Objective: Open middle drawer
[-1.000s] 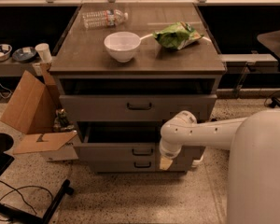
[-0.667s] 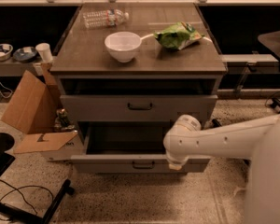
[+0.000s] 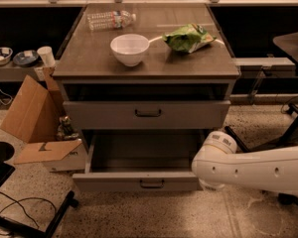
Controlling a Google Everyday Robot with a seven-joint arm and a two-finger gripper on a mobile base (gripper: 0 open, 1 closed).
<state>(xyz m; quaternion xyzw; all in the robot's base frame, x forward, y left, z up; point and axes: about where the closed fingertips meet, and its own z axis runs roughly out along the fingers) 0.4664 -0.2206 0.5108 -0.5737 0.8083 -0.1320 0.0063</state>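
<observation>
The middle drawer [image 3: 139, 181] of the grey cabinet is pulled well out. Its low front panel carries a small black bar handle [image 3: 151, 184], and its plain grey inside [image 3: 144, 150] shows bare. My white arm [image 3: 253, 168] reaches in from the right. Its end, with the gripper [image 3: 204, 182], sits at the right end of the drawer's front panel, mostly hidden under the arm. The taller-fronted drawer [image 3: 148, 114] above stands a little way out, with a dark gap over it.
On the cabinet top [image 3: 89, 63] stand a white bowl [image 3: 129, 49], a green bag [image 3: 188, 37] and a lying plastic bottle [image 3: 111, 19]. A cardboard box [image 3: 32, 118] stands left of the cabinet. A black chair base [image 3: 35, 217] is at lower left, a desk leg [image 3: 293, 128] at right.
The middle drawer has slid out towards me, from partly open to well open. My arm's end has moved right and up along the drawer front.
</observation>
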